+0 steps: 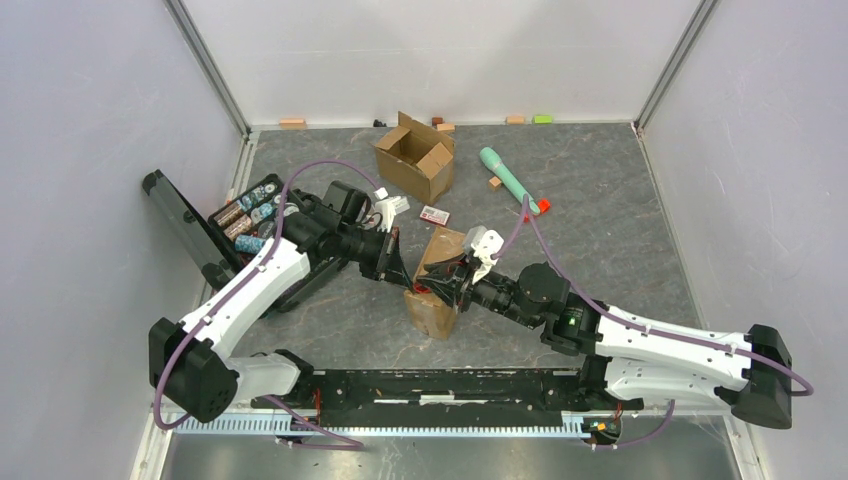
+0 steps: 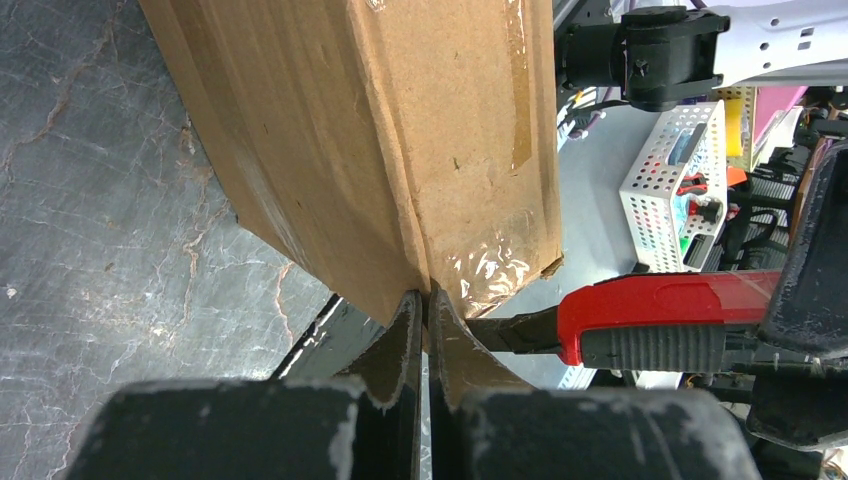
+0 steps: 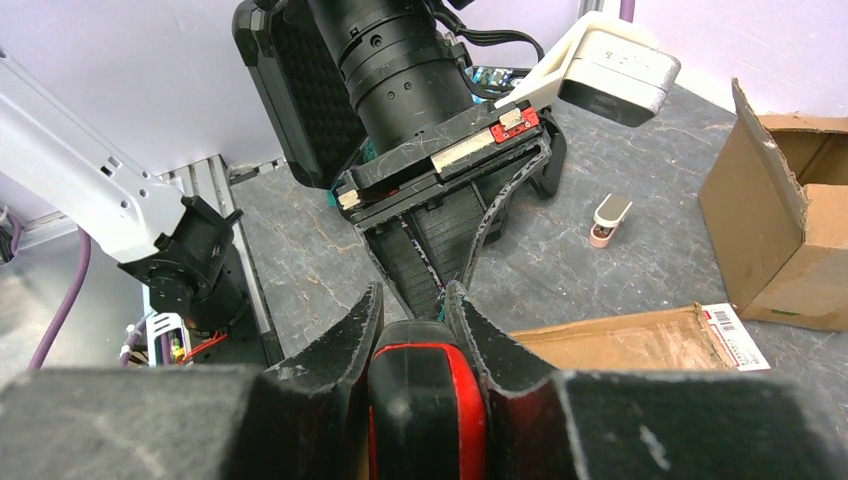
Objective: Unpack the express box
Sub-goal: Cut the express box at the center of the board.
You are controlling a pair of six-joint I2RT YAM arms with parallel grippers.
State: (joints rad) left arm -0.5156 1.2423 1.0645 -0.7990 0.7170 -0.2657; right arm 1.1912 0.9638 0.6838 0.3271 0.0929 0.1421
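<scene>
Open carton [image 1: 415,157] behind express box [image 1: 432,312]

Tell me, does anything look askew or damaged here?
The taped brown cardboard box in the middle stands tipped up, not lying flat: the left hand pinches its edge. The open cardboard box behind has a ragged flap edge.

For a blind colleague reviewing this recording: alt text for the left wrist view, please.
The left gripper, shut, pinches the near edge of a taped cardboard box, with grey table at left. At right, a red-handled cutter reaches its blade toward the box.
</scene>
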